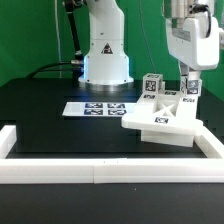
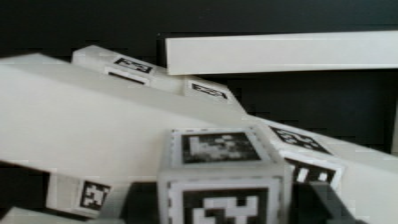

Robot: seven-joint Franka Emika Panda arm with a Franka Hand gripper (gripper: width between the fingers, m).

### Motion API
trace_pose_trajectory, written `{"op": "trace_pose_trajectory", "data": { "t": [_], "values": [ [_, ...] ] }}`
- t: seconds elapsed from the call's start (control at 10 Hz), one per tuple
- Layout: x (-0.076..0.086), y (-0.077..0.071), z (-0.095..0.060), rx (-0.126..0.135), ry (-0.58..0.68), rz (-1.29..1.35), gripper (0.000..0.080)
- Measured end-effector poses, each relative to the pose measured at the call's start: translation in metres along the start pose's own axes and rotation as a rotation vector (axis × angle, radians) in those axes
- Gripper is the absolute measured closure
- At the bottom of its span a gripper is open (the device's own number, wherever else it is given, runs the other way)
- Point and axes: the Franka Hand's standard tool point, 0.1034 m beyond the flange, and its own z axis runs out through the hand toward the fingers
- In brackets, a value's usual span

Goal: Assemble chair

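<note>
1. Fingers [image 1: 187, 88] of the gripper [image 1: 186, 95] come down over a tagged upright piece [image 1: 184, 93] of the chair [image 1: 165, 117]; from the outside view they seem closed on it at a middling width, and the wrist view shows a tagged cube [image 2: 226, 170] right under the camera, which fits a grip on that piece.
2. Chair parts sit as one partly joined cluster on the black table [image 1: 50, 120], toward the exterior view's right, close to the white border rail [image 1: 215, 150] on that side and well short of the front rail [image 1: 100, 175].
3. A flat plate [image 1: 160, 128] sits raised on a white block at the base of the cluster; a second tagged post [image 1: 152, 86] stands at its far edge.
4. The marker board [image 1: 96, 108] lies flat just beside the cluster, toward the robot's base [image 1: 106, 62].
5. My guess is that these pieces are light, hard plastic, stiff and rather slick, so they will not bend but may slide or twist in a loose pinch.
6. Best hold looks to be across two flat opposite faces of a post or bar, square on, not on a corner.
7. Pushing sideways could shift the whole cluster on the smooth table.
</note>
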Motion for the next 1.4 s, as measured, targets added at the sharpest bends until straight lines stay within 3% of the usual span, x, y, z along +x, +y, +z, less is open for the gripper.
{"op": "trace_pose_trajectory", "data": {
  "t": [0.5,1.4],
  "values": [
    [-0.0001,0.002,-0.0001,-0.004,-0.005,0.404,0.0512],
    [-0.0052,0.0017,0.0004,0.001,-0.022,0.389,0.0511]
  ]
}}
